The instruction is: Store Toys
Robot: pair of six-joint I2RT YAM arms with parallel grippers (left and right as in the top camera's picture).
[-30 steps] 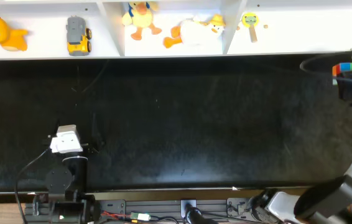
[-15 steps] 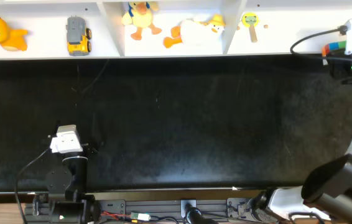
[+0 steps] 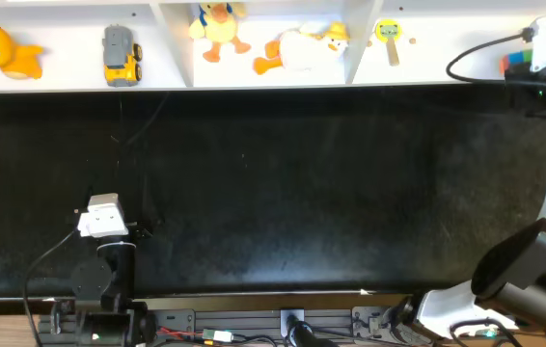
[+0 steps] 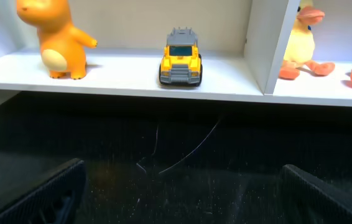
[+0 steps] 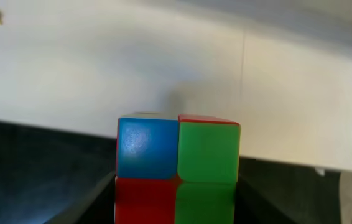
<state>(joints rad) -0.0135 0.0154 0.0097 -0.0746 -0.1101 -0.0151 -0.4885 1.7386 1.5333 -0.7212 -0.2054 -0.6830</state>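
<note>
Six toys in all: five sit on the white shelf (image 3: 254,82) along the 12 o'clock edge of the top view, and one is in the right gripper (image 5: 176,204). Two dividers (image 3: 177,43) show on the shelf.

In the bay at 11 o'clock stand two toys, an orange figure (image 3: 3,50) and, well apart from it, a yellow truck (image 3: 121,55), which faces out toward the black mat (image 3: 302,183).

One arm is held above the mat at 8 o'clock. Its left gripper (image 4: 179,199) has both fingers spread wide, with nothing between them. It points across the mat at the truck.

Two ducks share the middle bay at 12 o'clock. The yellow duck (image 3: 219,27) sits upright beside the left divider. The white duck (image 3: 302,48) lies on its side near the right divider.

One small rattle (image 3: 387,37) with a green face lies alone just past that divider, at 1 o'clock.

At 2 o'clock, the right gripper's two fingers are closed against the sides of one cube (image 5: 177,165). The four squares facing the wrist camera are blue, green, red and green. The cube is at the front edge of the shelf's right end, where the white floor meets the mat. Whether it touches the shelf cannot be told.
</note>
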